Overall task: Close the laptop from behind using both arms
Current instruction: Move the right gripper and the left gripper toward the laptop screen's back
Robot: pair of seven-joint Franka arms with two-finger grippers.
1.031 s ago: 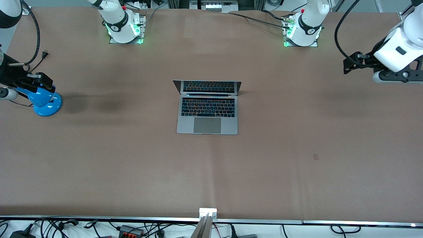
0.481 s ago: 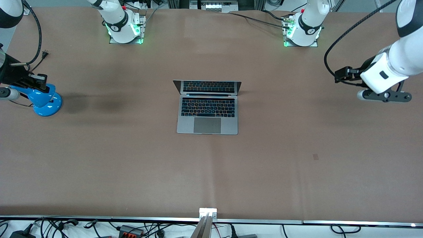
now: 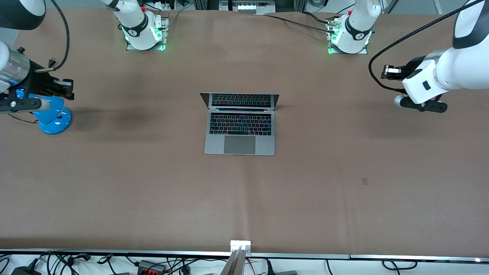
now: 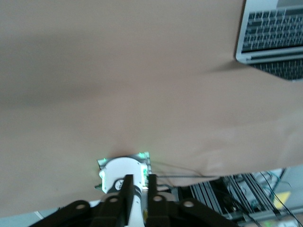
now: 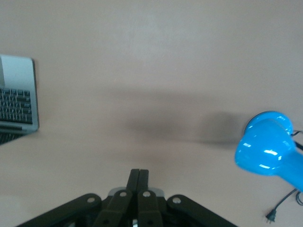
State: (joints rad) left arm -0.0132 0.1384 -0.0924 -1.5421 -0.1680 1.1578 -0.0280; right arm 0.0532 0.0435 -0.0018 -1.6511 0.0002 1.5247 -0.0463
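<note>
The silver-grey laptop (image 3: 240, 126) lies open at the table's middle, its lid tilted back toward the arms' bases. Its edge shows in the left wrist view (image 4: 272, 35) and the right wrist view (image 5: 16, 94). My left gripper (image 3: 386, 71) hangs over bare table at the left arm's end, well apart from the laptop. Its fingers (image 4: 128, 184) stand a narrow gap apart and hold nothing. My right gripper (image 3: 65, 88) hangs at the right arm's end, over the table beside a blue lamp. Its fingers (image 5: 135, 177) are pressed together and hold nothing.
A blue desk lamp (image 3: 51, 114) stands at the right arm's end of the table, below the right wrist; it also shows in the right wrist view (image 5: 267, 149). The left arm's base (image 4: 120, 172) shows past the left gripper's fingers. Cables lie along the table's edges.
Both grippers have moved in from the table's ends toward the middle. The left gripper has also shifted toward the bases. The laptop has not moved.
</note>
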